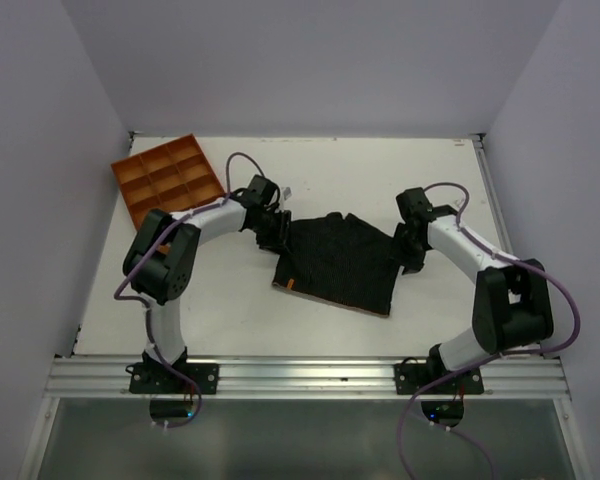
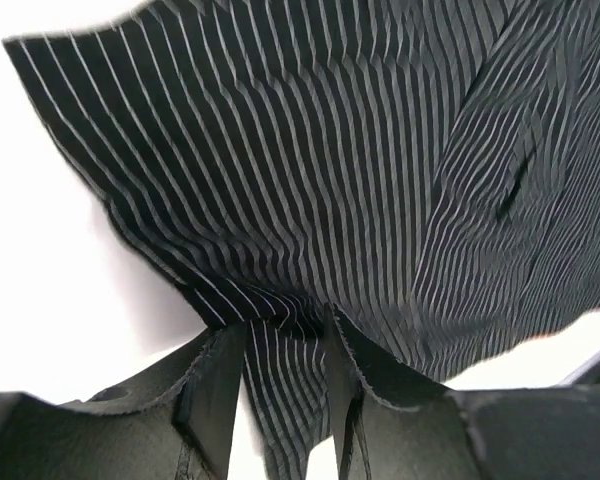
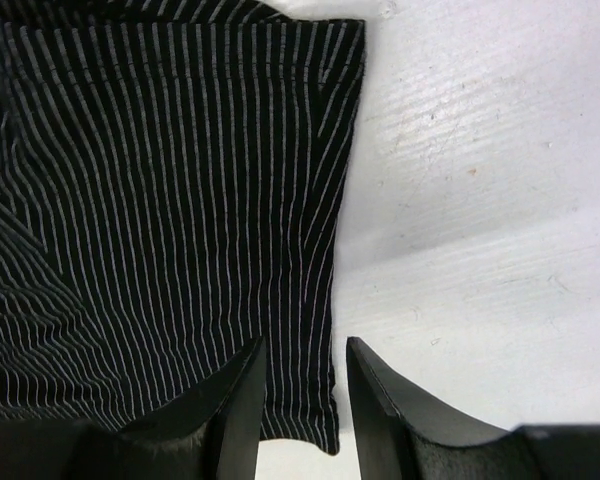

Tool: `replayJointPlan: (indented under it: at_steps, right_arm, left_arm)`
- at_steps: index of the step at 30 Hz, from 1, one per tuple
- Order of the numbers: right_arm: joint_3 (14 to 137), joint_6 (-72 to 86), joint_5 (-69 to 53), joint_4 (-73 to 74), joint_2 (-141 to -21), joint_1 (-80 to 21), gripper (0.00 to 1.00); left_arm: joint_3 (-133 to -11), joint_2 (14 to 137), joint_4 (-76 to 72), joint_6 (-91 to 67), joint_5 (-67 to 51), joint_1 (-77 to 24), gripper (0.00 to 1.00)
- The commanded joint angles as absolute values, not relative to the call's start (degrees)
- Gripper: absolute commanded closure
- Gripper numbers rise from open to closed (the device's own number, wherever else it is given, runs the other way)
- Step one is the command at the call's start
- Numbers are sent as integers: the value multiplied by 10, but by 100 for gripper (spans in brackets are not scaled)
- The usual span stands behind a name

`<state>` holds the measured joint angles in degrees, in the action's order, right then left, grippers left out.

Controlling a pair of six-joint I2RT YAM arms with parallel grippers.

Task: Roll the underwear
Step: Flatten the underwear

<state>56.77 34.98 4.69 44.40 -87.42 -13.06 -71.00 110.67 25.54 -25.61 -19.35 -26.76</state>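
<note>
- Seen from above, the underwear [image 1: 340, 265], a black pinstriped garment, lies spread out in the middle of a white table [image 1: 230, 310], between the two robot arms.
- Its near edge has a thin reddish-brown border and runs at a slant, lower towards the right.
- The left gripper [image 1: 271, 230] is at the garment's far left corner, and the right gripper [image 1: 412, 252] is at its right edge.
- In the left wrist view, the two dark fingers [image 2: 215, 385] are on either side of a bunched fold of striped cloth. The cloth fans up and away from them and lies on the table at that corner.
- In the right wrist view, the cloth lies flat on the table. A narrow strip along its right edge runs into the slim gap between the two fingers [image 3: 242, 400], and a corner of the garment shows just in front of them.
- The right fingers stand a little apart. It is not possible to tell whether they are pinching the strip or only straddling it.
- An orange tray [image 1: 170, 180], divided into small square compartments, sits at the far left corner of the table, apart from the garment.
</note>
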Motion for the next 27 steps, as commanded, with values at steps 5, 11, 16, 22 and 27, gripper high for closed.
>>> replayJointPlan:
  at_steps: [5, 11, 16, 22, 27]
  right_arm:
    - [507, 431, 4, 436, -764, -129, 58]
    - [521, 421, 61, 432, -722, -126, 57]
    - [559, 402, 69, 424, -800, -96, 56]
    - [570, 381, 48, 395, -860, -30, 57]
    - [585, 364, 25, 365, -895, -3, 57]
  left_arm:
    - [-927, 1251, 271, -197, -129, -268, 57]
    - [-919, 1179, 286, -221, -56, -269, 53]
    - [-832, 1051, 265, -238, -57, -298, 50]
    - [-806, 998, 302, -271, 23, -437, 50]
    - [-781, 991, 251, -294, 77, -525, 51]
